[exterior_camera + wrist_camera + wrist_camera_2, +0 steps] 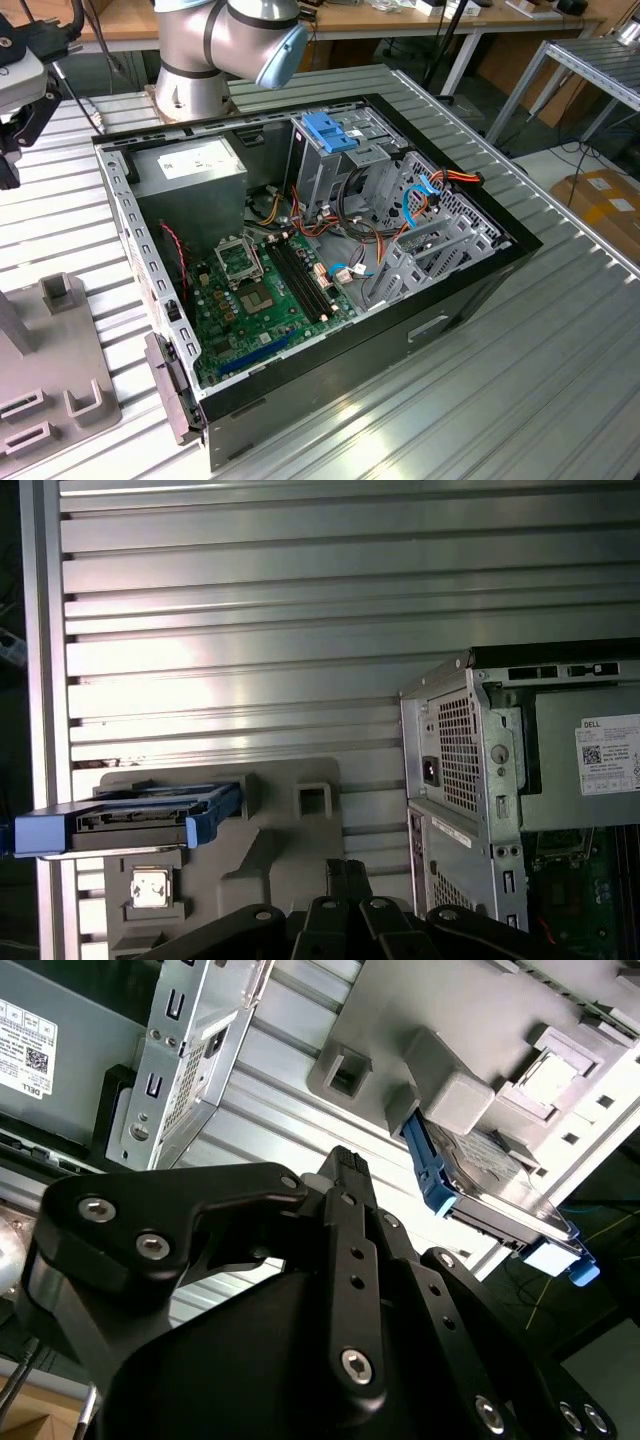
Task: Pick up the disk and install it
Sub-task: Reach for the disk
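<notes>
One gripper (346,868), closed and empty, hovers apart from the disk (130,820).

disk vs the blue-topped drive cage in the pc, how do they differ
Place: the disk stands in a slot of the grey holder, outside the computer case; the drive cage sits inside that case. Shape: the disk is a thin flat slab; the drive cage is a taller metal box. Blue: a bracket frames the disk's edges, while the drive cage has blue plastic on top. Both pair grey metal with blue plastic.
</notes>
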Motion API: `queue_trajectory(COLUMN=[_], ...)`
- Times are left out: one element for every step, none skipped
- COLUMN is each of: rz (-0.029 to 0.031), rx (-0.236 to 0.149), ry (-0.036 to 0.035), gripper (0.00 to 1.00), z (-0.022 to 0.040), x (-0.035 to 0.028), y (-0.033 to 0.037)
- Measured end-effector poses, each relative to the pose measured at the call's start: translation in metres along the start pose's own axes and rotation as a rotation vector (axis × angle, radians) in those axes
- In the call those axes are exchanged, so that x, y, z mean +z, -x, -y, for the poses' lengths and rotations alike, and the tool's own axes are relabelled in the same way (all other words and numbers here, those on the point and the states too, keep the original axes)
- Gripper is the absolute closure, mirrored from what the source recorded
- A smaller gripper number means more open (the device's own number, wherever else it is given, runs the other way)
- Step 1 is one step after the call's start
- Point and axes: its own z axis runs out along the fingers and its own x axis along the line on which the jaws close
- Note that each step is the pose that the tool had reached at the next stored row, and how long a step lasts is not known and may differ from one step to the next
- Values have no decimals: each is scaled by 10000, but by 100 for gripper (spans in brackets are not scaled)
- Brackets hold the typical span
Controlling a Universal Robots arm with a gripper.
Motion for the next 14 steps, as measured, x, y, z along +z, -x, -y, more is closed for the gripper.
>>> queue_trajectory(rz=[-1, -1, 0, 0, -1, 0, 0, 0, 0, -1, -1, 0, 0, 0], rx=[1, 1, 2, 4, 3, 2, 2, 2, 2, 2, 2, 1, 2, 1], ry=[-1, 0, 0, 0, 0, 0, 0, 0, 0, -1, -1, 0, -1, -1], gripper=[89, 89, 89, 89, 89, 89, 89, 89, 89, 89, 89, 89, 89, 89], z=[0, 0, 0, 1, 2, 3, 5, 7, 9, 10, 12, 14, 16, 17], x=[0, 0, 0, 0, -1, -1, -2, -2, -3, -4, -4, -5, -5, -5], y=[-1, -1, -4, -13, -20, -45, -72, -97, -118, -136, -162, -185, -205, -218])
